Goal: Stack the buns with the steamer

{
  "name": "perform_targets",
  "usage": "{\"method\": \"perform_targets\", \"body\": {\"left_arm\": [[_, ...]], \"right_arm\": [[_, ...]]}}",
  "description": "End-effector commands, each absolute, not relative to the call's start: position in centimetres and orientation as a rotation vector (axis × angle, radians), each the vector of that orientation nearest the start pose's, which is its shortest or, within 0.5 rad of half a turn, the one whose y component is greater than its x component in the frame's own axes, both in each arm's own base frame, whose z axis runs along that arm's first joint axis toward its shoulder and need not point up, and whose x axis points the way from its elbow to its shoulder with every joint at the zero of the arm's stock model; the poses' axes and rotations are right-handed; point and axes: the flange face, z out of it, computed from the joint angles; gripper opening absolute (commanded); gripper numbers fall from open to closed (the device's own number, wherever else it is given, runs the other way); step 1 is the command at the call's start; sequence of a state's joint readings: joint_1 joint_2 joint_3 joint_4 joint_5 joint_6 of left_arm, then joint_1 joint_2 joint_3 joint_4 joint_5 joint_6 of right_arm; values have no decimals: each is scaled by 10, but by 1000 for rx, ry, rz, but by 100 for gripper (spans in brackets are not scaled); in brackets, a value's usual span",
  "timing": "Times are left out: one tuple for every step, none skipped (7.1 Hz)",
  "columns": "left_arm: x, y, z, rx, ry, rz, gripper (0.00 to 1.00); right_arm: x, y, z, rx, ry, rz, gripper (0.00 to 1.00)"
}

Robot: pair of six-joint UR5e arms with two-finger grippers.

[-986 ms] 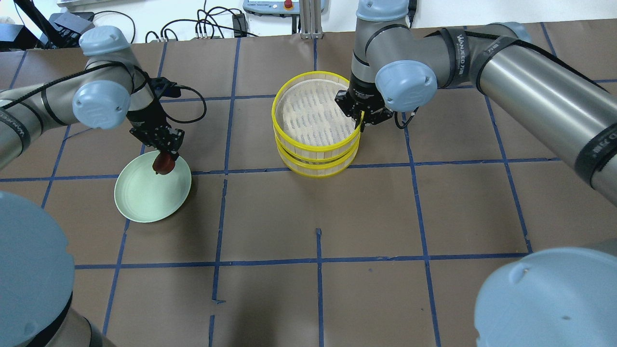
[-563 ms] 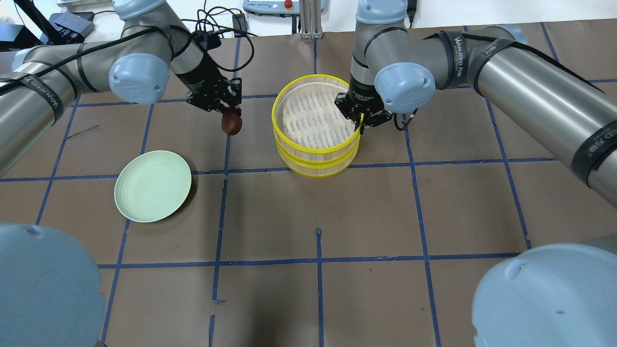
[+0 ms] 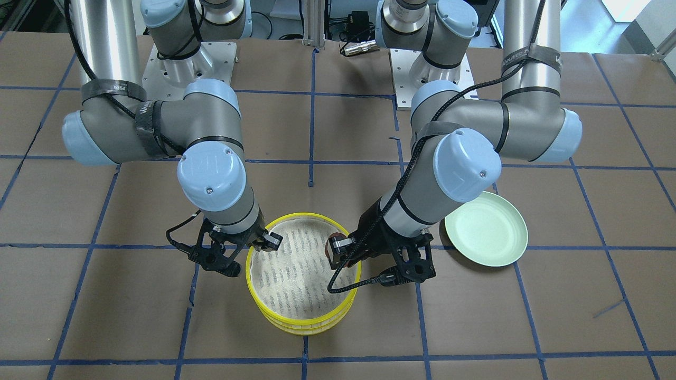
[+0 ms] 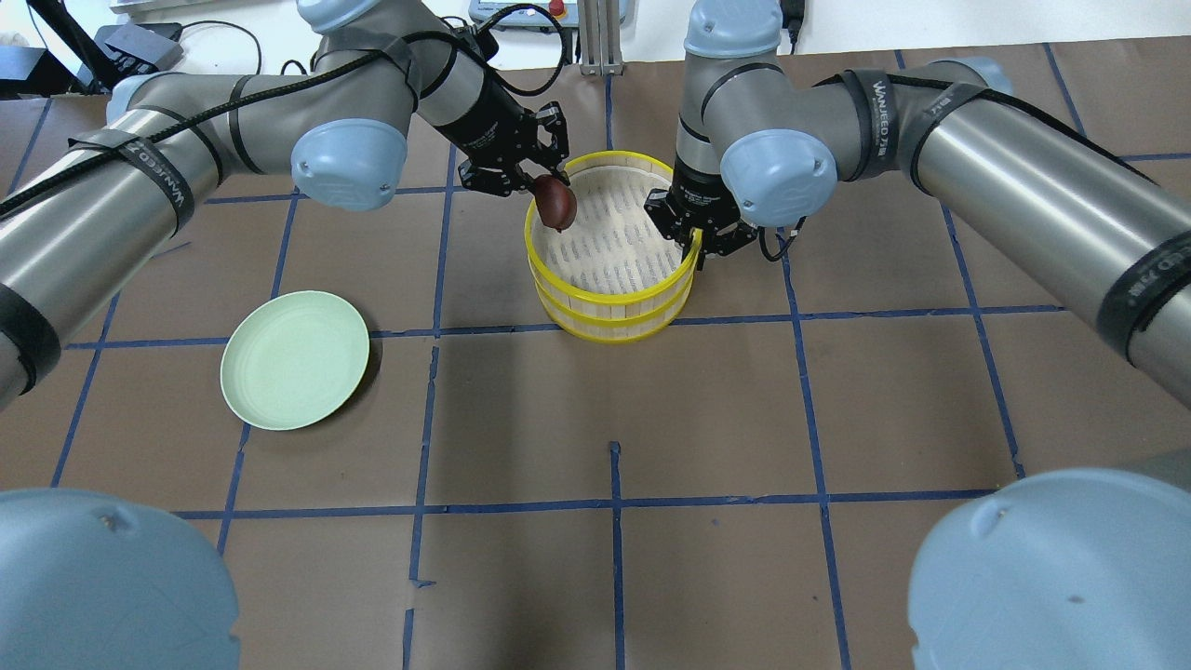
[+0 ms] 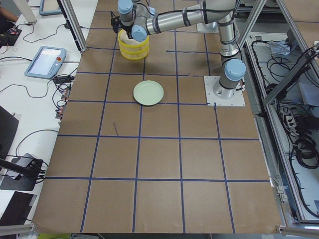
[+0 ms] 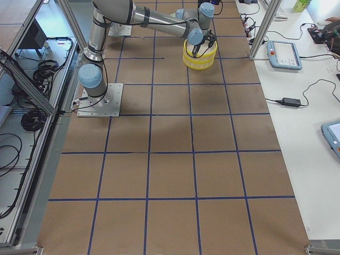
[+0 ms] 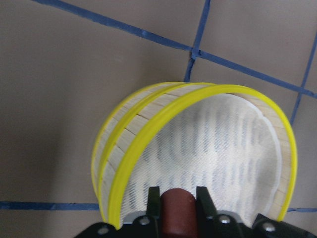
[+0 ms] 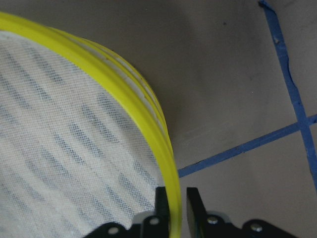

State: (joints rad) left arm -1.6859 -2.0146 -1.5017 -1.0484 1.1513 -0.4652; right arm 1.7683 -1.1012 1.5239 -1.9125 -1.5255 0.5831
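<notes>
One reddish-brown bun [image 4: 555, 203], clamped between the fingers of the left end effector [image 7: 177, 194], hanging over the left rim of the yellow-rimmed bamboo steamer [image 4: 609, 316].

Handling: carry to the middle of the cloth liner [image 4: 609, 237], lower until touching, then let go.

Right end effector [image 8: 176, 201]: pinched on the steamer's rim, likely steadying it.

Left arm [image 4: 233, 149]: stretched inward, wrist angled down.

Pale green plate [image 4: 295, 372]: well apart on the counter [image 4: 744, 419].

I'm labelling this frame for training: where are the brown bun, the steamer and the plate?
brown bun [image 4: 556, 203], overhead view, its middle.
steamer [image 4: 609, 309], overhead view, front wall.
plate [image 4: 294, 372], overhead view, bare middle.
</notes>
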Motion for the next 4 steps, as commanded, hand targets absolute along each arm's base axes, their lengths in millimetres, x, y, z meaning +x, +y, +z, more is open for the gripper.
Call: {"method": "perform_targets", "body": {"left_arm": [[-253,-630,345,-603,3553,-85,100],[-250,-626,372,-591,3554,-153,100],[-247,-607,407,-584,3543,-175,100],[-236,-584,442,-529,3491,-245,100]], "right_arm": [[257,-603,282,507,3089,115,100],[238,-611,306,442,3085,53,100],[185,-620,341,393,3082,2,100],[133,-617,379,365,3080,-19,100]]}}
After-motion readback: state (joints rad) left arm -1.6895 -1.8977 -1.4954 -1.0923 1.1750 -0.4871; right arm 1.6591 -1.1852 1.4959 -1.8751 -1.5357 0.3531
